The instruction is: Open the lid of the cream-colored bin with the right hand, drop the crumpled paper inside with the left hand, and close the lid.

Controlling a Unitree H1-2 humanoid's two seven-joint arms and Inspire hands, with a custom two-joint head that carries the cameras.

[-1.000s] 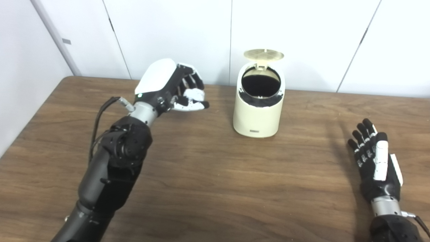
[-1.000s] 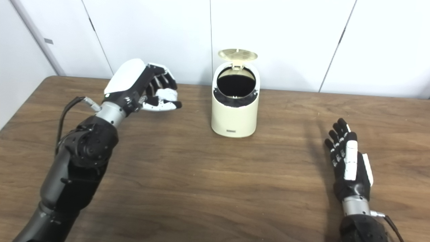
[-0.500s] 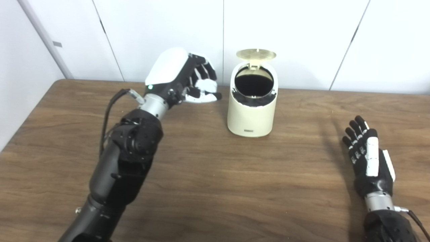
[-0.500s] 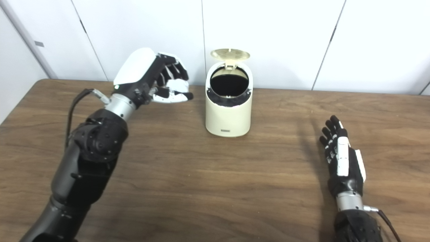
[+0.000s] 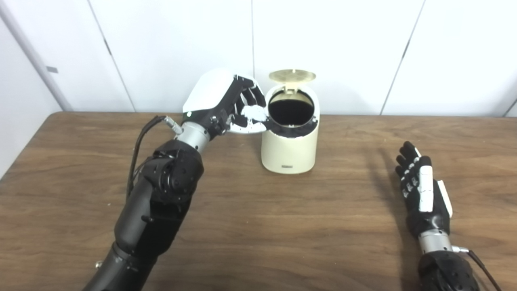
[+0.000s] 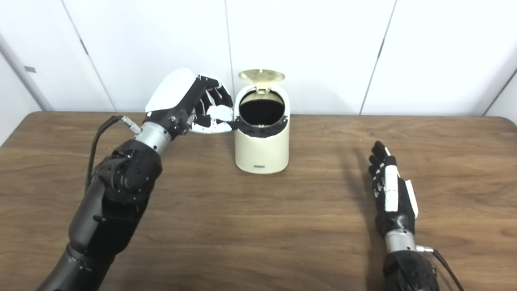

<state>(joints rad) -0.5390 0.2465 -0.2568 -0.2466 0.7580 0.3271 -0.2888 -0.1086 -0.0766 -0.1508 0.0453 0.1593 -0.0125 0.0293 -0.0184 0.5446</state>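
One step is done: the lid [image 5: 292, 75] stands open on the cream bin [image 5: 290, 141] near the worktop's far edge. Left hand [image 5: 226, 106], clamped on the crumpled paper [image 5: 253, 113], sits beside the rim; next it needs centering over the opening, I reckon. Right hand [image 5: 424, 194] rests empty, fingers apart, toward the right edge.

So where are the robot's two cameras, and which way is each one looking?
Left eye view: on the head, looking down and forward at the brown wooden table; both arms show, the left hand beside the cream-colored bin.
Right eye view: beside it on the head, facing the same way; the open right hand is low over the table.
Shared: the bin's round gold lid standing open, the white wall.
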